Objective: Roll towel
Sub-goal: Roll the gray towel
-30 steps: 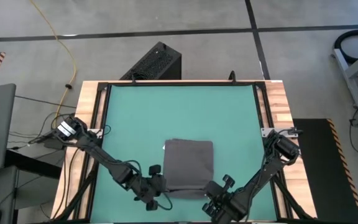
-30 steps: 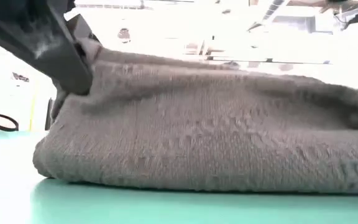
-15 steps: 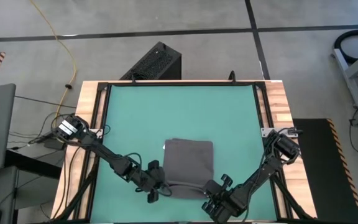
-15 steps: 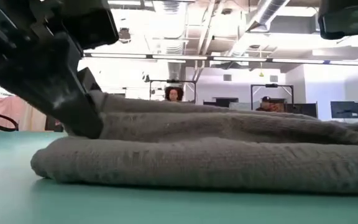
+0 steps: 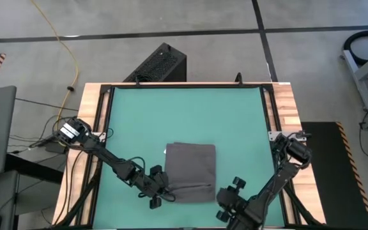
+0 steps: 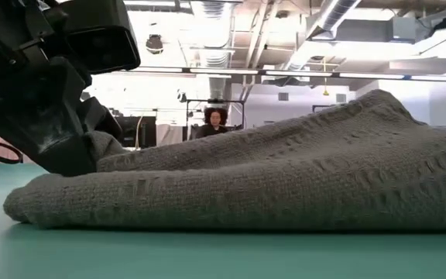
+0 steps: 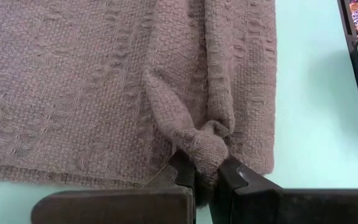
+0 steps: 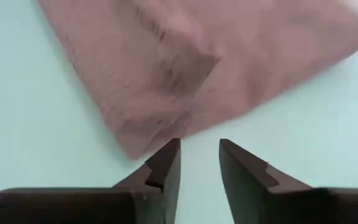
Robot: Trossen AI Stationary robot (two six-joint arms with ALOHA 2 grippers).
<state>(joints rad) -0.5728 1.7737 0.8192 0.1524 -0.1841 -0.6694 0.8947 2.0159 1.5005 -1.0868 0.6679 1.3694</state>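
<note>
The dark grey towel point(image 5: 190, 172) lies folded into a rectangle on the green mat point(image 5: 184, 115), near the table's front edge, resting on its underside. My left gripper point(image 5: 168, 190) is at the towel's near left corner and is shut on a bunch of the cloth. In the low view it shows as the dark block point(image 6: 60, 132) at the towel's left end. My right gripper point(image 8: 199, 163) stands open just off the towel's near right corner point(image 8: 129, 146). Nothing is between its fingers. My left gripper pinches a bunched-up knot of cloth point(image 7: 207, 152) at the towel's near left corner between its two fingers. The fingers slant down from the table's far left. Folds run from the pinch across the towel, and the rest of the towel lies on the mat.
A black frame point(image 5: 107, 108) borders the mat, with wooden table strips point(image 5: 285, 115) outside it. A black box point(image 5: 161, 64) stands on the floor beyond the far edge. The far half of the mat is bare. A person point(image 6: 217, 118) shows far off in the room.
My left gripper has sunk toward the mat with the near left corner, so the raised near edge of the towel has come down. My right gripper has let go of the near right corner and risen a little. The towel has shifted slightly left.
</note>
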